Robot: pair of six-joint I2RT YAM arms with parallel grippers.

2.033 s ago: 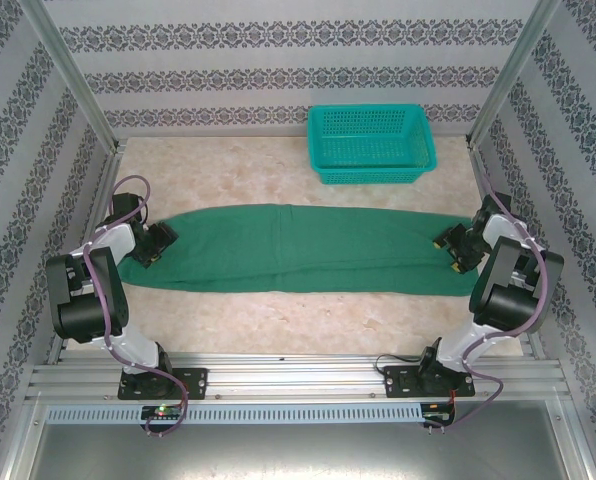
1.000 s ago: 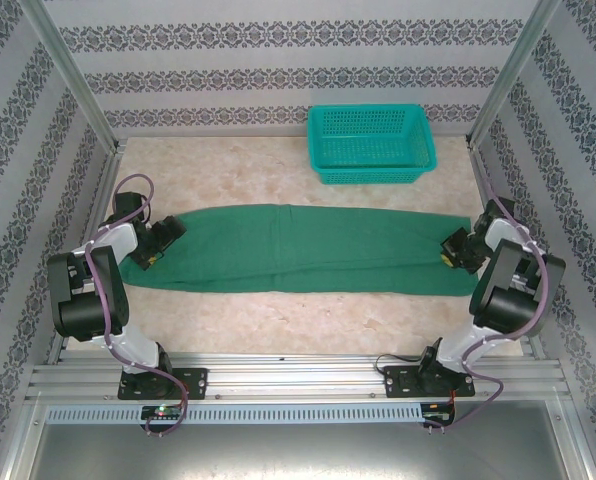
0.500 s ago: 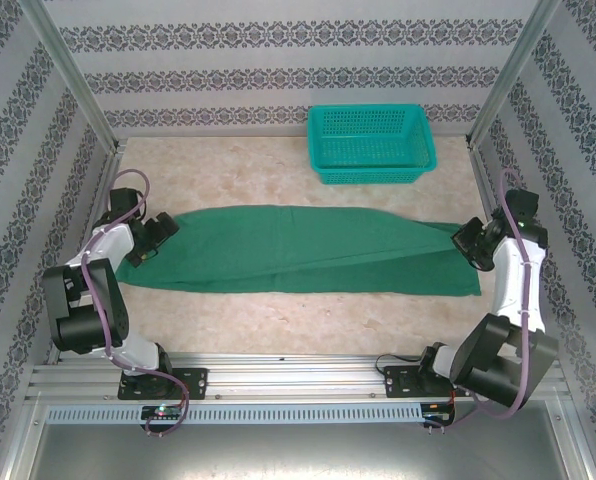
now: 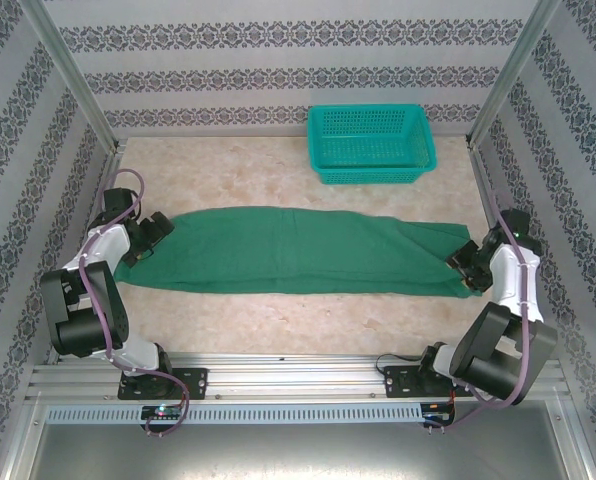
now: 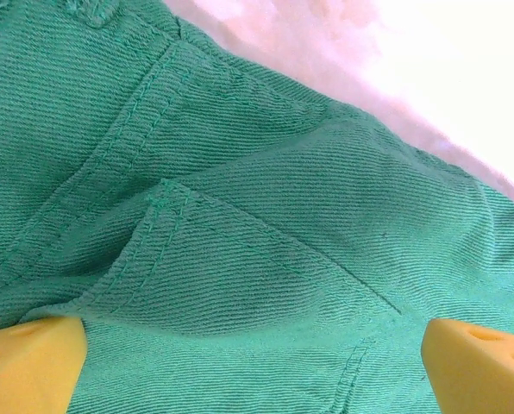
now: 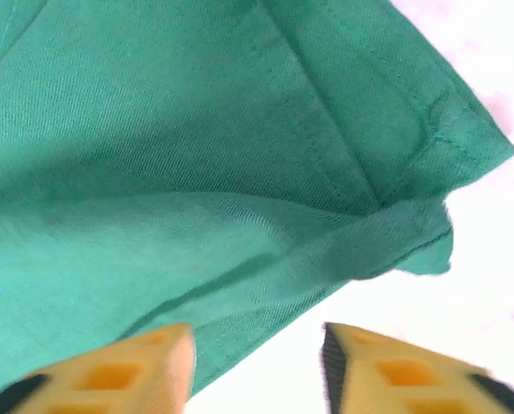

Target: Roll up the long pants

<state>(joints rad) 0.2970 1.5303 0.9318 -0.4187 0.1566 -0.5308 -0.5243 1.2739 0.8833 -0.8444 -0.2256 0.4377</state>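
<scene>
- My left fingers [image 4: 148,232] hang far left of the basket [image 4: 370,176] and nearer to me, over the left end of the pants [image 4: 298,250]. They are spread wide and hold nothing. In the left wrist view the yellow pads [image 5: 33,354] sit at either side, with pocket seams of the pants [image 5: 240,216] between and ahead of them.
- The pants lie flat on the desk [image 4: 278,320], just in front of the basket, from well left of it to a little past its right side.
- My right fingers [image 4: 465,262] are in front of the basket's right corner, at the pants' right end. They stand part-way apart with bare desk between them; the right wrist view shows the hem of the pants [image 6: 153,172] just ahead, not gripped.
- I judge the roll is not yet begun; this is the smoothing and lining-up step. To do it well I would flatten the hem corner, where one layer pokes out beneath the other, then pinch both layers together at one end. The first turn should be tight and square across the cloth, or the roll will cone off to one side. The other fingers should pin the far end so the cloth does not slide.
- Read from left to right, the pants run waist to hems. Their long axis lies about parallel to the basket's front wall.
</scene>
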